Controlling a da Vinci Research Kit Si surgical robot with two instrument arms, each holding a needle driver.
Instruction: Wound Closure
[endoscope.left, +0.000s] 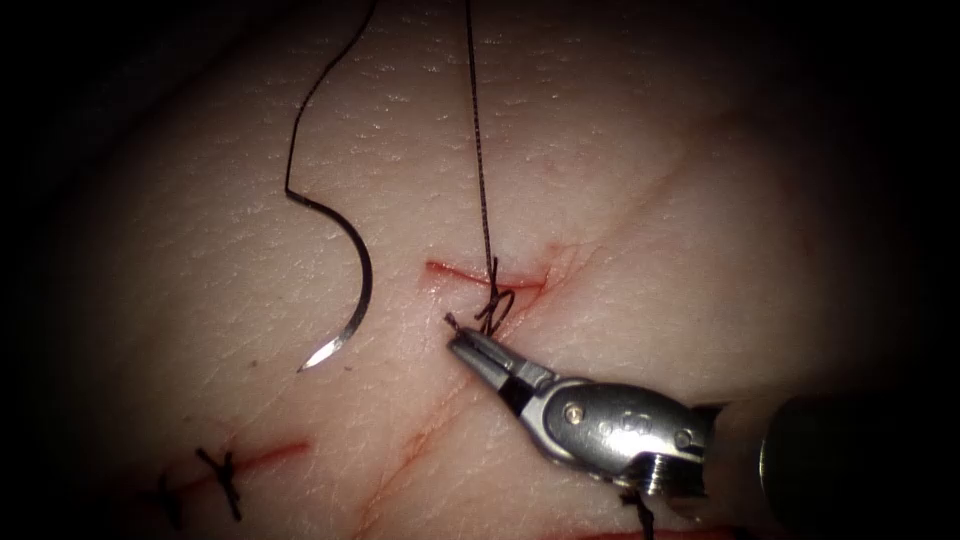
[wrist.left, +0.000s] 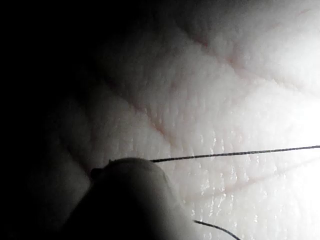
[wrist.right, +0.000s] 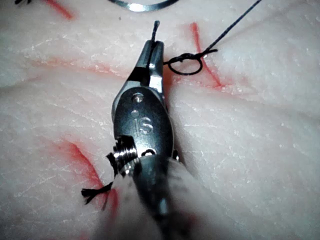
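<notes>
We see the right tool (endoscope.left: 462, 335) closed on the thread's (endoscope.left: 480, 160) short end just beside the loose knot (endoscope.left: 496, 305) at the cut (endoscope.left: 480, 275). The needle (endoscope.left: 352, 290) lies free on the tissue (endoscope.left: 650, 180), left of the cut. We cannot tell the left tool's (wrist.left: 125, 200) state.

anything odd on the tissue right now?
Needle lies loose on the tissue, left of the cut, held by neither tool. Right tool is shut on a short thread end beside a slack loop at the cut.
</notes>
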